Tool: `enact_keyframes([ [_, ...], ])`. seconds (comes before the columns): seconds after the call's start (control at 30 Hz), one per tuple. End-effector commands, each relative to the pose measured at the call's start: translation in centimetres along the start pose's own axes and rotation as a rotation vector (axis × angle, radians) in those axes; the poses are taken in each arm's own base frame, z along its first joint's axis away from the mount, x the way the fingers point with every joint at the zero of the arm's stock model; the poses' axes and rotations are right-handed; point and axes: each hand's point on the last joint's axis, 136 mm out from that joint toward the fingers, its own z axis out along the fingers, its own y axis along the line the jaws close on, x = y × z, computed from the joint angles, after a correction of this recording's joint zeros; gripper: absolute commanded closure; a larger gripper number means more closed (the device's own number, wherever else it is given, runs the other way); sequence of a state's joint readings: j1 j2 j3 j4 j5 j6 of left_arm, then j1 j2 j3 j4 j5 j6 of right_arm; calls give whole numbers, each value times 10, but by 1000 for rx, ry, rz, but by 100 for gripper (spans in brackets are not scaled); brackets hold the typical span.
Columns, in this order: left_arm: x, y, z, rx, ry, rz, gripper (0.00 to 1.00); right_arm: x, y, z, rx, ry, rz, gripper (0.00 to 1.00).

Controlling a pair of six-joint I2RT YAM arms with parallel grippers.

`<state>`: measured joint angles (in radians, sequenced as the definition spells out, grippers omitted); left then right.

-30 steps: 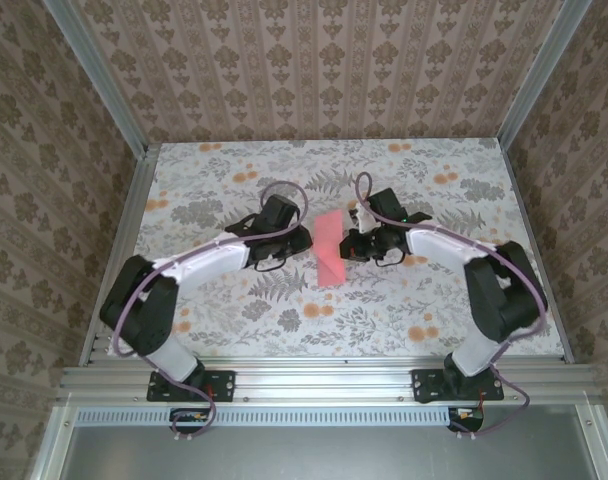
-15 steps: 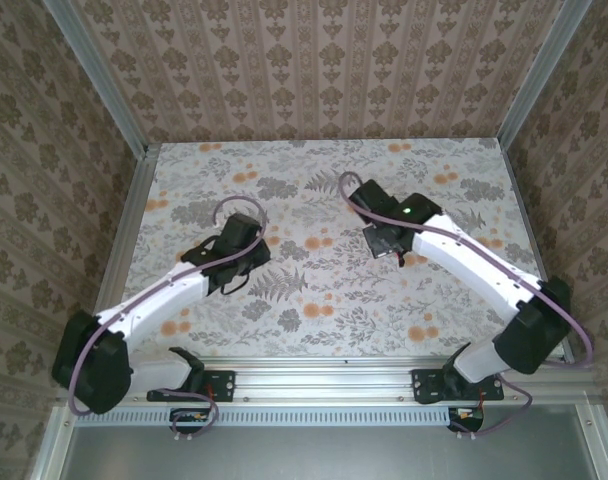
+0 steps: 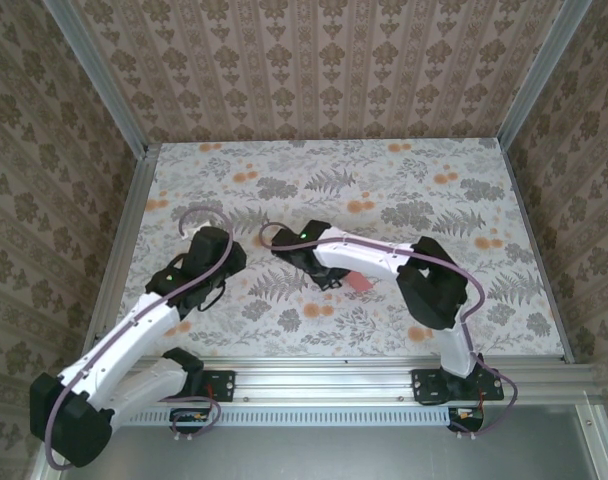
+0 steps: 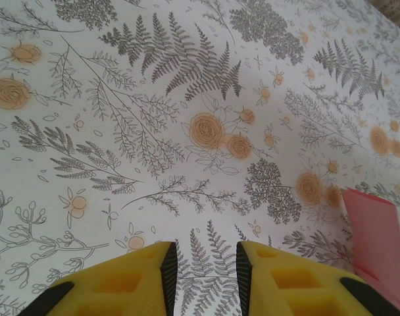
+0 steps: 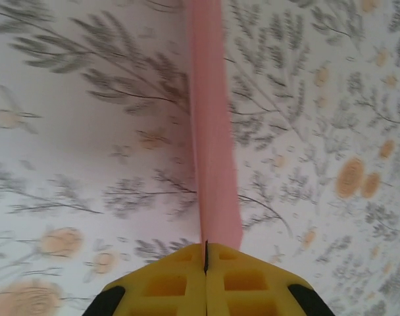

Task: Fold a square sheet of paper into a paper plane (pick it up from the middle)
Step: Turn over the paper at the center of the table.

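1. From above: the folded pink paper (image 3: 360,284) peeks out on the near side of the right arm (image 3: 369,255), about mid-table. Too little of it shows to call its heading. The flowered table (image 3: 434,180) lies open all round it, with the side rails and far edge well apart. The left arm (image 3: 144,320) reaches in from the left, apart from the paper.
2. Left wrist: the left gripper (image 4: 206,253) hangs over bare print, its yellow fingers (image 4: 144,280) parted by a narrow gap with nothing between them. The paper sits at the right edge, clear of those fingers.
3. Right wrist: the right gripper (image 5: 205,253) is pressed tight together, pinching the paper's near end. The paper reads as a slim strip, its long axis running straight away from the fingertips to the top of the view.
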<state>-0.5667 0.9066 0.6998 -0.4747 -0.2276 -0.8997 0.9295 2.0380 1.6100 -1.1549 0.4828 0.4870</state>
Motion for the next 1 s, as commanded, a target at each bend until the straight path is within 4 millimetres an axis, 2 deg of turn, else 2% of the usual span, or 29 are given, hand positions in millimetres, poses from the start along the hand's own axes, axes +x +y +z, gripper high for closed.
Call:
enact_keyframes([
  [0.0, 1, 14, -5, -40, -8, 39, 66, -3, 24, -2, -76, 33, 46, 92],
  [0.17, 4, 15, -9, -35, 5, 41, 66, -7, 46, 3, -135, 44, 42, 88],
  [0.3, 8, 14, -10, -19, 18, 32, 65, -11, 73, 4, -260, 51, 49, 84],
  [0.33, 9, 14, -10, -18, 24, 33, 64, -12, 80, 5, -296, 55, 48, 80],
  [0.4, 12, 13, -10, -8, 39, 39, 61, -16, 95, 0, -425, 46, 63, 64],
  [0.43, 14, 11, -9, 0, 51, 45, 60, -19, 99, -4, -500, 37, 96, 59],
  [0.47, 16, 9, -9, 10, 63, 49, 60, -25, 103, -13, -581, 18, 117, 60],
  [0.5, 20, 7, -7, 21, 82, 51, 58, -27, 104, -20, -657, -5, 137, 61],
  [0.63, 32, -16, 1, 107, 154, 76, 55, -36, 78, -50, -844, -141, 242, 58],
  [0.7, 41, -30, 9, 144, 201, 99, 55, -41, 64, -51, -921, -196, 292, 60],
  [0.8, 57, -57, 21, 152, 262, 172, 57, -35, 53, -42, -1079, -184, 349, 76],
  [0.83, 62, -63, 25, 135, 274, 187, 58, -33, 54, -40, -1132, -177, 351, 82],
  [0.97, 79, -79, 40, 126, 306, 166, 59, -20, 66, -38, -1263, -142, 333, 89],
])
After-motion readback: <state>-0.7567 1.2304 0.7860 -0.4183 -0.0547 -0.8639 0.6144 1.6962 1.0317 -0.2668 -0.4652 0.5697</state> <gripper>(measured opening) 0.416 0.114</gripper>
